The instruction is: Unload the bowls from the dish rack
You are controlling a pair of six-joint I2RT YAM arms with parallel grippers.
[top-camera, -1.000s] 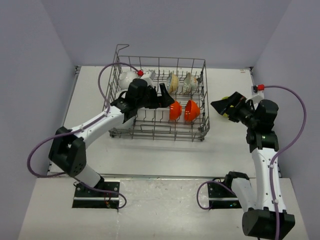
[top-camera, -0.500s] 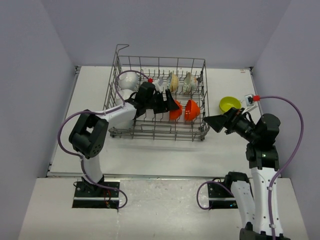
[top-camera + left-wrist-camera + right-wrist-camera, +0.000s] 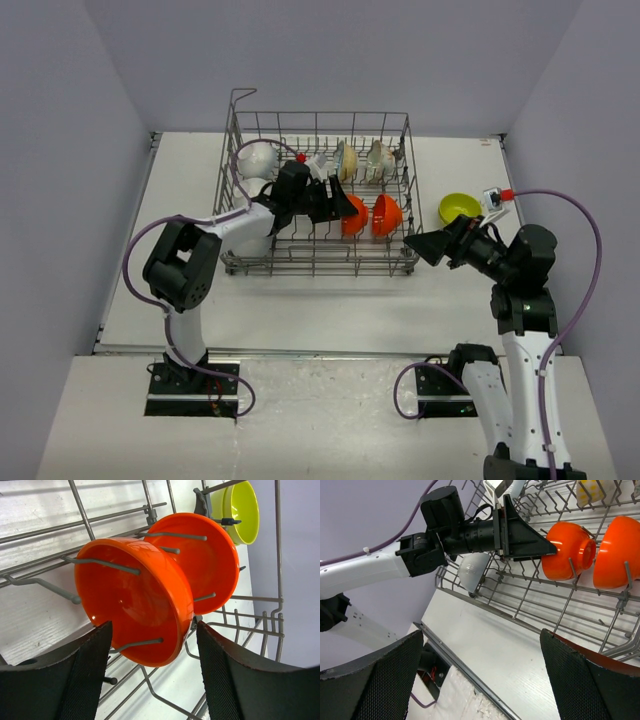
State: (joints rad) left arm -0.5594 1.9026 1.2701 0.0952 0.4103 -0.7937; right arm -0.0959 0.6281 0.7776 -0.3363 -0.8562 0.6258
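Bowl: orange bowl [image 3: 130,600] stands on edge, toward 4 o'clock inside the dish rack [image 3: 320,118].
Handling: probably light, stiff and glossy, so slippery; the rim looks the best hold.
Left gripper [image 3: 153,630]: fingers spread either side of that bowl.
Right gripper [image 3: 481,632]: spread, empty, off the rack's 4 o'clock corner.
In the way: tines [image 3: 100,565] crossing the bowl, and the second orange bowl [image 3: 215,565] just behind.
Nearby: green bowl [image 3: 458,208] on the table [image 3: 300,300] at 3 o'clock.

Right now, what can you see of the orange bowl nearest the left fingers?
The near orange bowl looks like glossy plastic, round with a small foot ring, intact. It stands on edge in the dish rack, held between upright tines, its hollow facing the left gripper, its foot toward the second orange bowl just behind. The open fingers flank its rim; contact cannot be told.
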